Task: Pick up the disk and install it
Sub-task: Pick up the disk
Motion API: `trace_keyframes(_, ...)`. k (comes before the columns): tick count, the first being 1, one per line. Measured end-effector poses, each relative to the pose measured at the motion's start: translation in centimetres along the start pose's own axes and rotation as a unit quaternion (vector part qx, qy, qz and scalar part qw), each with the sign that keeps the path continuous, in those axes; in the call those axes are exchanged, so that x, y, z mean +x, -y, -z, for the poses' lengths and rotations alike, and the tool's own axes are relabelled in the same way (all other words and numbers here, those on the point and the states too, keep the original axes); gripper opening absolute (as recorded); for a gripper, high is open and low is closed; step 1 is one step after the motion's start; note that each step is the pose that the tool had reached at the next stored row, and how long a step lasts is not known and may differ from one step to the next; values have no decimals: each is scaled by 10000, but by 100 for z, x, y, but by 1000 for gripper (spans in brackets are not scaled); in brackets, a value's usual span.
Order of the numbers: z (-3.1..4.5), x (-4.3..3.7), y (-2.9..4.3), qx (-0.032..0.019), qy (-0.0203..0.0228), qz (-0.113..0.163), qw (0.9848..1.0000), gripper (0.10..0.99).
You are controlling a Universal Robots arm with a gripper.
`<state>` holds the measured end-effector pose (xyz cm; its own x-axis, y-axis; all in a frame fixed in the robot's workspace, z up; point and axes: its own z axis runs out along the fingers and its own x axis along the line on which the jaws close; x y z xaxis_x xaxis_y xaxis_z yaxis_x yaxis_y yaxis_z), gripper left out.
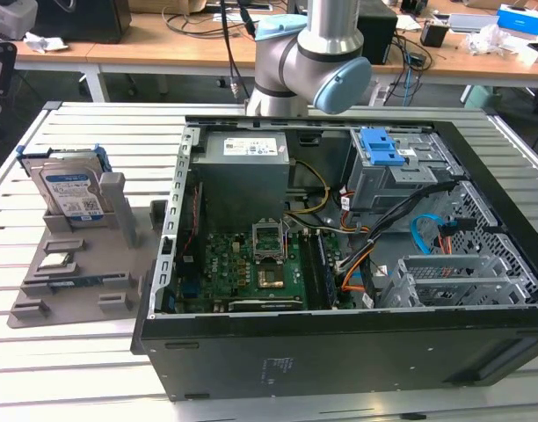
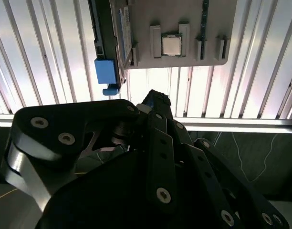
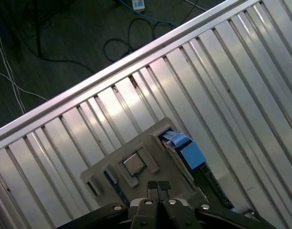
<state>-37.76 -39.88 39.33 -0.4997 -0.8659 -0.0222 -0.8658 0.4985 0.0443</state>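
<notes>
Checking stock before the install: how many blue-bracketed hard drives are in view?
1. The disk stands on edge in the grey holder on the slatted table, at the exterior view's left of the open computer case. The drive cage inside the case could hide others.

Item: my worktable, silvery ribbed metal slats with a raised rail along its edge. Resting directly on it:
1. Grey plastic parts holder, flat on the slats, toward the exterior view's left.
2. Black computer case, lying on its side with the open face upward, just beside the holder on the exterior view's right.
</notes>
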Motion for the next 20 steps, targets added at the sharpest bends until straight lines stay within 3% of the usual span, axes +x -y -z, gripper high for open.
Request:
trace_keyframes(14, 0, 0, 0, -12, -25, 566, 9984, 106)
trace_keyframes(20, 0, 0, 0, -20, -40, 897, 9960, 106)
